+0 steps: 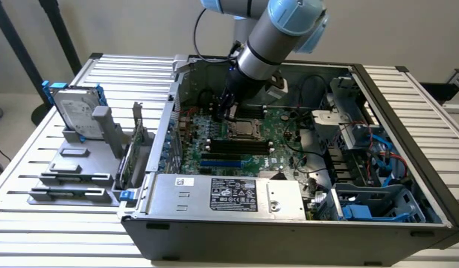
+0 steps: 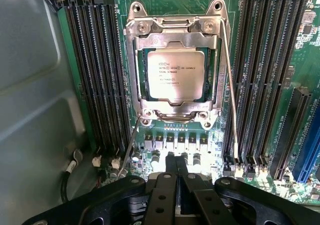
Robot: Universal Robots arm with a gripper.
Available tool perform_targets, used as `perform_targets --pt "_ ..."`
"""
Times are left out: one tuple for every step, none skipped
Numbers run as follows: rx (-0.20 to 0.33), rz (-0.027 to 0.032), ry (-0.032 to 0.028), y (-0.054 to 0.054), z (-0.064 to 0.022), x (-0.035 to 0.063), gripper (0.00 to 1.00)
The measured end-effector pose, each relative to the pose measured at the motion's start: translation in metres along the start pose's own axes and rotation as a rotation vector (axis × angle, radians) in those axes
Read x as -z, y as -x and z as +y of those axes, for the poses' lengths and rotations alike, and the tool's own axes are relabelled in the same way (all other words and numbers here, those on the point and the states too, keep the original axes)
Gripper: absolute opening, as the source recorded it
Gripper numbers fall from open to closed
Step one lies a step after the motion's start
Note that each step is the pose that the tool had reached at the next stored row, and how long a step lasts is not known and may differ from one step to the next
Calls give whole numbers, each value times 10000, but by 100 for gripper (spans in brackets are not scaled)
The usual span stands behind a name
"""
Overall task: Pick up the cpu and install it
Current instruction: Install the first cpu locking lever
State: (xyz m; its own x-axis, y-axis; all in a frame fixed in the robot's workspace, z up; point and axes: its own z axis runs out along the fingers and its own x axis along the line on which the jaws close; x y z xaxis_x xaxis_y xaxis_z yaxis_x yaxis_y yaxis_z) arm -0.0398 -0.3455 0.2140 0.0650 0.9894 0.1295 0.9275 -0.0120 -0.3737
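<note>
Exterior view: the arm reaches down into the open computer case (image 1: 289, 237), and the gripper (image 1: 230, 115) hangs just above the socket (image 1: 243, 130) on the motherboard (image 1: 237, 153), a bit to the far side of it. From here I can't tell the jaw gap. The parts holder (image 1: 69, 181) with the hard drive (image 1: 71, 109) stands well away from the socket, outside the case toward the exterior view's left. I guess it's there so spare parts stand upright and easy to grab. Wrist view: the camera looks down on the socket at a slant, so I judge the arm is held tilted, not square over it. The cpu (image 2: 175, 75) lies flat inside the socket, print readable, silver top up, with the metal load frame (image 2: 175, 29) around its edges. It looks seated, not tilted. A thin wire lever (image 2: 228, 85) runs along one side of the socket, and I can't tell whether it is latched. Black memory slots (image 2: 95, 75) flank the socket on both sides, all of them bare. The fingers (image 2: 167, 185) are pressed together with no gap. They hold nothing and touch nothing, hovering clear of the socket's near edge. So I judge the cpu is placed and out of the grip.
</note>
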Motion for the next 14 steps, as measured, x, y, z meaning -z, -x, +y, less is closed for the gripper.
perform_targets --pt "-3 -2 0 1 -12 8 11" --pt "-2 4 1 0 -27 27 11" --pt "-2 15 2 -2 -46 54 11" --pt "-3 25 2 -4 -64 83 11" --pt "-5 36 2 -7 -87 118 11" --pt "-7 41 2 -10 -109 155 11" --pt "-8 50 2 -13 -132 193 11" --pt "-10 55 3 -16 -152 226 11" --pt "-12 62 2 -17 -172 256 11" --pt "-23 72 4 -18 -185 273 11" --pt "-51 87 8 -18 -192 282 11" --pt "-106 113 16 -18 -195 284 11" --pt "-174 142 26 -18 -198 283 11" --pt "-252 174 37 -17 -202 282 11"
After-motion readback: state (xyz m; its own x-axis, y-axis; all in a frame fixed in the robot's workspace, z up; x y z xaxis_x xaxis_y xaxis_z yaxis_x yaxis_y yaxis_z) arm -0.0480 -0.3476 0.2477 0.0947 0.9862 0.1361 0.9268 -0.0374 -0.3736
